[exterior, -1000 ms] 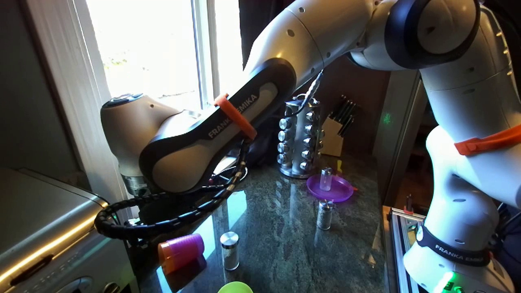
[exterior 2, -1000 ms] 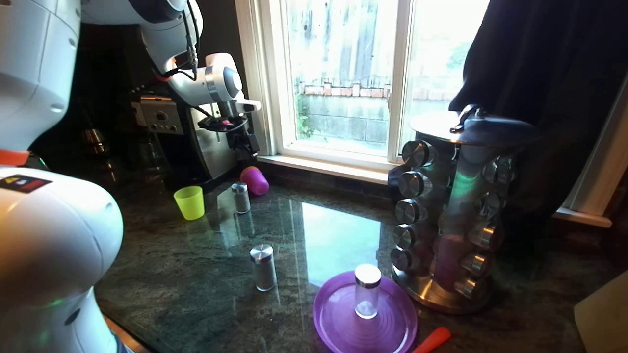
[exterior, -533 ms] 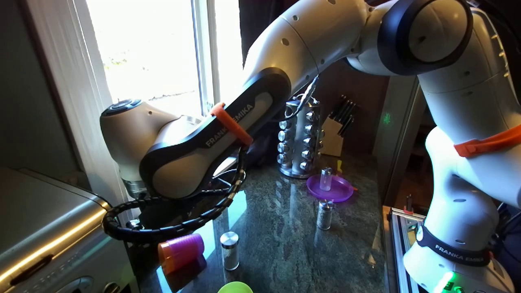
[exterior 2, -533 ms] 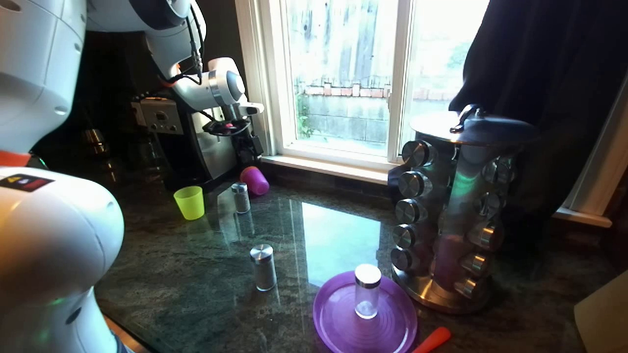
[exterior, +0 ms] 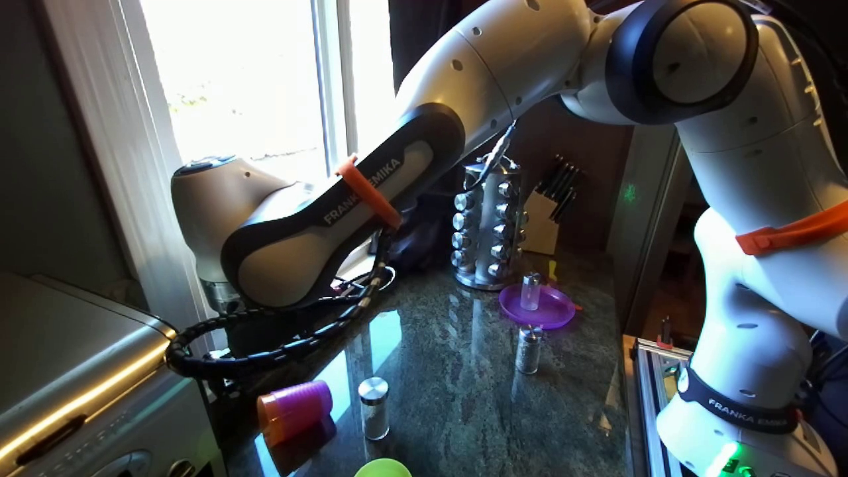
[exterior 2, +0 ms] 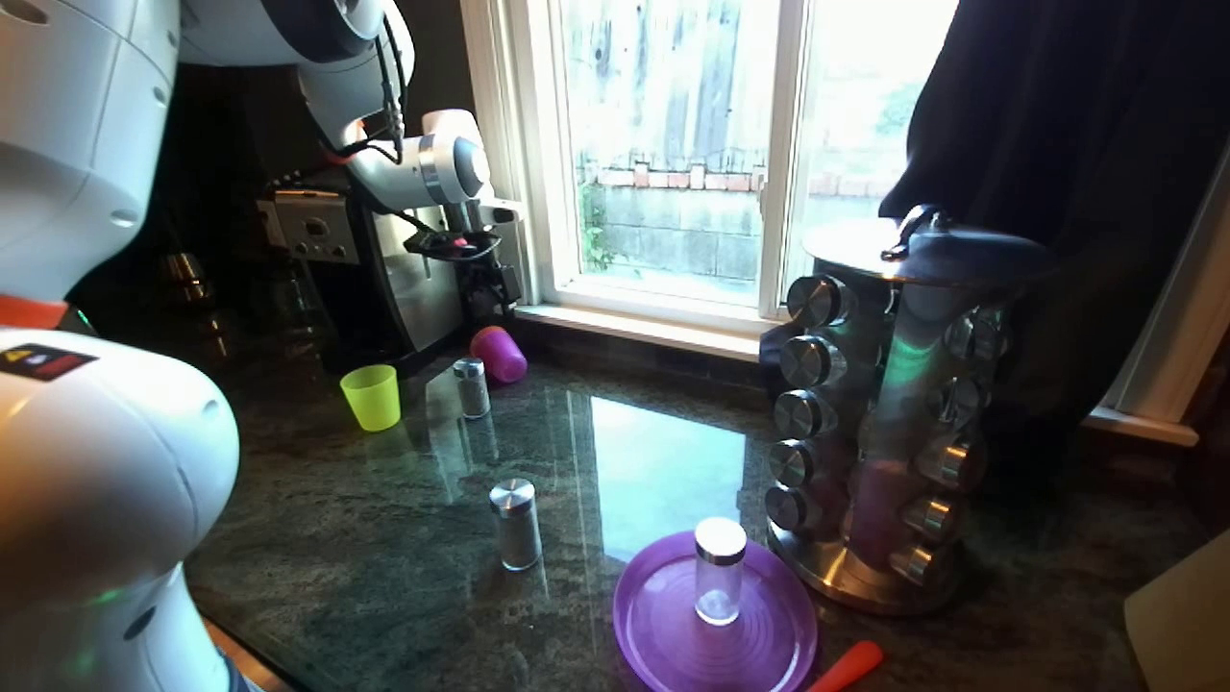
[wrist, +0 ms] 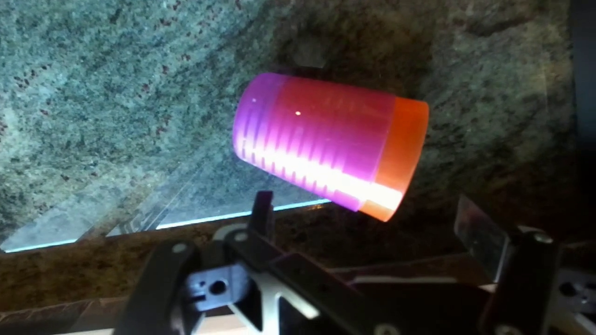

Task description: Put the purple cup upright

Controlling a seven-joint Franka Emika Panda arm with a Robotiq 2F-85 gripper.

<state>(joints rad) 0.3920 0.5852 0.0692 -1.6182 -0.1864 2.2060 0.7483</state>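
The purple cup (wrist: 321, 135) lies on its side on the dark stone counter. An orange rim (wrist: 405, 139), apparently a second cup nested in it, shows at its wide end. The cup also shows in both exterior views (exterior: 311, 403) (exterior 2: 502, 358), beside a glass shaker. My gripper (wrist: 367, 211) is open and empty, its fingers spread wider than the cup's mouth. In the wrist view the cup lies ahead of the fingertips, not between them. In an exterior view the gripper (exterior 2: 494, 300) hangs just above the cup. In the other exterior view, cable and arm mostly hide it.
A glass shaker (exterior 2: 472, 389) and a lime cup (exterior 2: 372, 397) stand near the purple cup. A metal appliance (exterior 2: 418, 279) and the windowsill (exterior 2: 644, 330) are close to the gripper. A second shaker (exterior 2: 516, 524), a violet plate (exterior 2: 649, 625) holding a jar, and a spice rack (exterior 2: 889, 404) stand farther off.
The arm has shifted slightly, and the gripper has moved a little toward the window, to the right in an exterior view. The cup has not moved, and the gripper holds nothing.
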